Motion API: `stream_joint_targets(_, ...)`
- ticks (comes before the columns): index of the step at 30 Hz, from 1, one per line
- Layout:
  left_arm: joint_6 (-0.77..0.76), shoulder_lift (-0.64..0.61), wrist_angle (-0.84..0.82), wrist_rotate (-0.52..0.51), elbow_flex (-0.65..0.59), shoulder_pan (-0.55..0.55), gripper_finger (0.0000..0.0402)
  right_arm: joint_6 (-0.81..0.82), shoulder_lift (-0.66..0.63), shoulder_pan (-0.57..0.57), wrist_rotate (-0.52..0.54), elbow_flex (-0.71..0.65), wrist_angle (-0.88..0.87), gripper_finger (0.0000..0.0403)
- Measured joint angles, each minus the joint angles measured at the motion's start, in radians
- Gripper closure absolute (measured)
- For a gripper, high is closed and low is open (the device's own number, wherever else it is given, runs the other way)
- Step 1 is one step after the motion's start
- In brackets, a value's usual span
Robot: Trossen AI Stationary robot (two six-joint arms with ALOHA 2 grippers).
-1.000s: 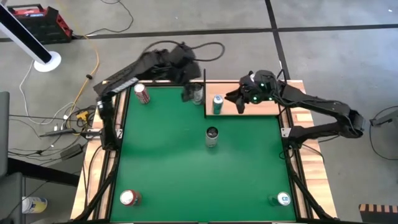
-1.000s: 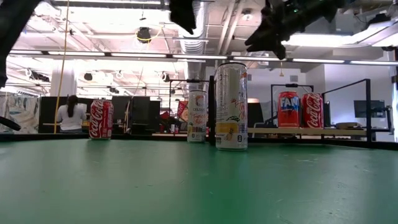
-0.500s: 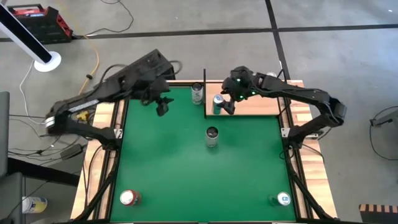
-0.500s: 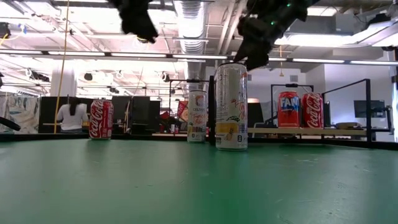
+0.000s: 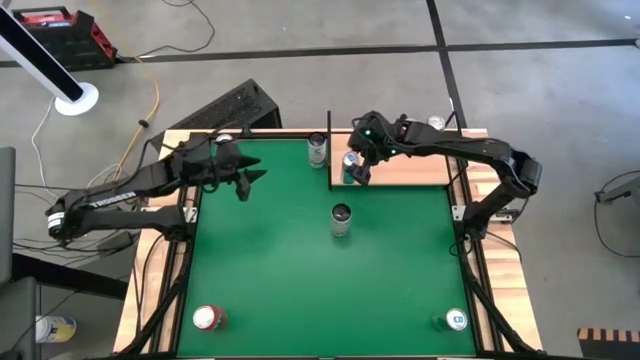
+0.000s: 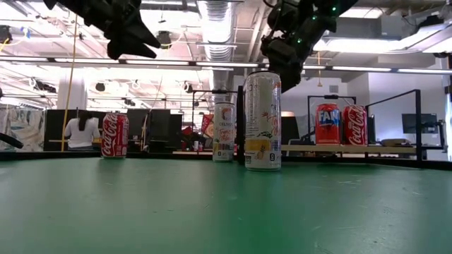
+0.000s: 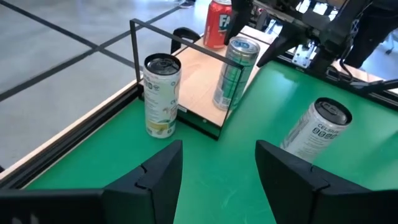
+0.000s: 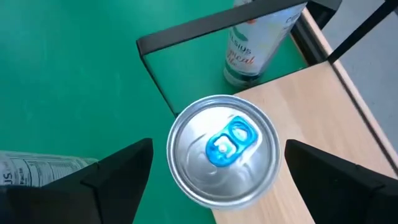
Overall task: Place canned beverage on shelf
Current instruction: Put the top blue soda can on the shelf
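Wooden shelf (image 5: 415, 170) bears can (image 8: 224, 149) beneath open right pincer (image 5: 358, 165).

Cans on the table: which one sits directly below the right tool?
The blue-tabbed silver can standing on the shelf corner. The right tool, fingers spread wide, hovers over it; the other cans stand apart.

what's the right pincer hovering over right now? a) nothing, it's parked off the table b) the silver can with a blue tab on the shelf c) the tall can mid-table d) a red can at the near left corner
b: the right wrist view looks straight down on the silver can with a blue tab, standing on the shelf, with the right pincer spread open either side of it.
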Motion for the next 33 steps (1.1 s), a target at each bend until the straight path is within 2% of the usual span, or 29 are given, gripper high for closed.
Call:
stream_joint_targets(5, 0.001, 0.003, -0.001, 0.0, 0.0, 0.0, 0.0216, 0.035, 0.015, 0.007, 0.054, 0.0, 0.019, 0.0042)
stream_joint_targets(12, 0.003, 0.005, -0.004, -0.001, 0.0, 0.0, 0.0217, 0.121, 0.005, 0.007, 0.131, 0.0, 0.02, 0.0138)
stream_joint_targets(13, 0.008, 0.005, -0.004, -0.001, 0.0, 0.0, 0.0217, 0.13, 0.004, 0.003, 0.135, 0.0, 0.02, 0.0143)
stream_joint_targets(20, 0.021, 0.005, -0.004, -0.01, 0.0, 0.0, 0.0217, 0.182, 0.0, -0.05, 0.228, 0.008, 0.007, 0.0143)
stream_joint_targets(33, 0.013, 0.005, -0.003, -0.013, 0.0, 0.0, 0.0217, 0.366, -0.001, -0.269, 0.236, 0.022, 0.0, 0.0143)
